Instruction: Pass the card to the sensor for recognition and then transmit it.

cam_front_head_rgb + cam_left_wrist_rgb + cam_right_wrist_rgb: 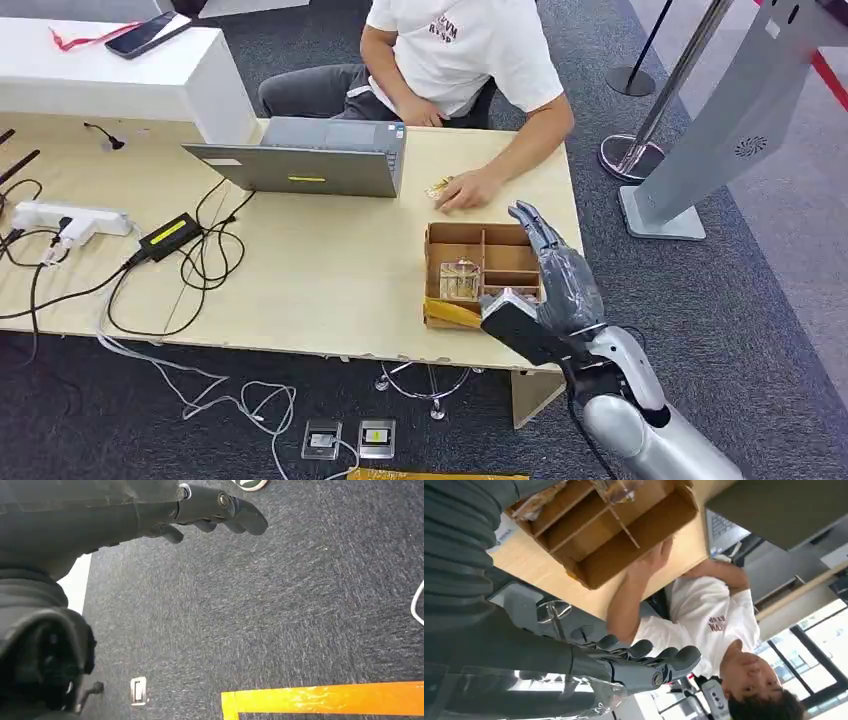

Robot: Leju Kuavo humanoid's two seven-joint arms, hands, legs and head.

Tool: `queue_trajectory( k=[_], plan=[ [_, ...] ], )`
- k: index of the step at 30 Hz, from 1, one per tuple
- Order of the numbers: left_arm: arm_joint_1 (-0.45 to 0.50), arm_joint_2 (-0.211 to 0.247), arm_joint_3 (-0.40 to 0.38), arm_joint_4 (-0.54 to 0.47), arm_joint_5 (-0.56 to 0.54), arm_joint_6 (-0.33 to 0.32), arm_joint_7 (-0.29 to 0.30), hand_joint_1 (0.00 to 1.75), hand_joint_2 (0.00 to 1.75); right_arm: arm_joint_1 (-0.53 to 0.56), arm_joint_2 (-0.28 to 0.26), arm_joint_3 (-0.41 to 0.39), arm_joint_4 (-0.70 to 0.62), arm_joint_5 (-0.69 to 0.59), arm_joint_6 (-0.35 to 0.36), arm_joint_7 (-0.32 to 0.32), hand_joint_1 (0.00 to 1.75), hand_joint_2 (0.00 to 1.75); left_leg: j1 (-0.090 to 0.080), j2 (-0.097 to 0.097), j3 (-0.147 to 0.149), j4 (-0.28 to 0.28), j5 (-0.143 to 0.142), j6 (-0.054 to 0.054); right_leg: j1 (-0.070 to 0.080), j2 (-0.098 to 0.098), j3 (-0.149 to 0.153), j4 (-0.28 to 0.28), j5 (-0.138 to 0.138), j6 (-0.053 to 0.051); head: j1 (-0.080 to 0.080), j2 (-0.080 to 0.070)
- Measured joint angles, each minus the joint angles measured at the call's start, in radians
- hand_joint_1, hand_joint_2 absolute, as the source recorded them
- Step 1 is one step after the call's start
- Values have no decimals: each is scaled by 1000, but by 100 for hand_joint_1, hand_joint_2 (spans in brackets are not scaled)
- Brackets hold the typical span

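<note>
The worktop (330, 270) carries a divided cardboard box (500, 243) at its near right corner. The right hand (556, 275) hovers above it, fingers (649, 657) spread, grasping nothing. The left hand (210, 510) hangs released over the carpet. The pickup seems not yet begun; next, reach down for the card (460, 280), clear-sleeved, in a near compartment.

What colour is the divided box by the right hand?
Brown cardboard box, clearest in the head view.

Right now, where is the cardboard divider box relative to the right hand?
In the head view, the cardboard divider box sits near the table's right front edge, just left of the raised right hand and below the person's hand.
</note>
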Motion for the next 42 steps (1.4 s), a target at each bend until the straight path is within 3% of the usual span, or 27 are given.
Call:
queue_trajectory(
  k=[5,11,17,27,42],
  plan=[
    [0,-1,19,0,-1,0,3,0,0,28,-8,1,-1,65,33,9,0,175,1,0,0,0,0,0,0,0,0,0,0,0,0,0],
    [0,-1,32,0,-18,0,9,0,0,40,-8,5,9,211,60,63,0,175,1,0,-1,0,0,0,0,0,0,0,0,0,0,0],
    [0,-3,48,0,-31,0,10,0,0,39,-9,24,32,435,132,169,0,175,1,0,-1,0,0,0,0,0,0,0,0,0,0,0],
    [1,-6,52,0,-40,0,31,0,0,38,-9,57,84,491,175,221,0,175,1,0,-1,0,0,0,0,0,0,0,0,0,0,0],
    [3,-6,53,-3,-35,0,45,0,0,39,-9,70,126,489,182,232,0,175,1,0,-1,0,0,0,0,0,0,0,0,0,0,0]
  ],
)
